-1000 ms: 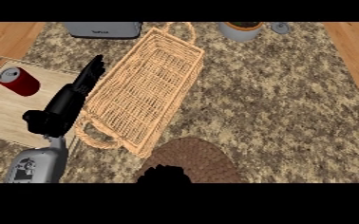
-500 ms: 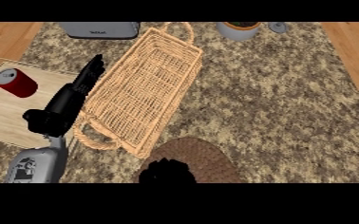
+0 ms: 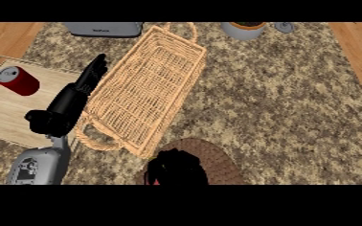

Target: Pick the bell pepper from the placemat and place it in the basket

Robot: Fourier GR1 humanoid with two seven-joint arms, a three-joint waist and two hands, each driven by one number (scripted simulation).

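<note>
The left hand [image 3: 83,84] stretches straight-fingered along the wicker basket [image 3: 145,88]'s left rim, holding nothing. The right hand [image 3: 178,166] curls low over the round brown placemat [image 3: 219,158], apparently around the bell pepper [image 3: 154,181], only a red sliver showing beneath its fingers.

I see a grey left forearm [image 3: 39,165] with a dark marking, black left hand [image 3: 67,103]; right hand [image 3: 180,167] black.
</note>
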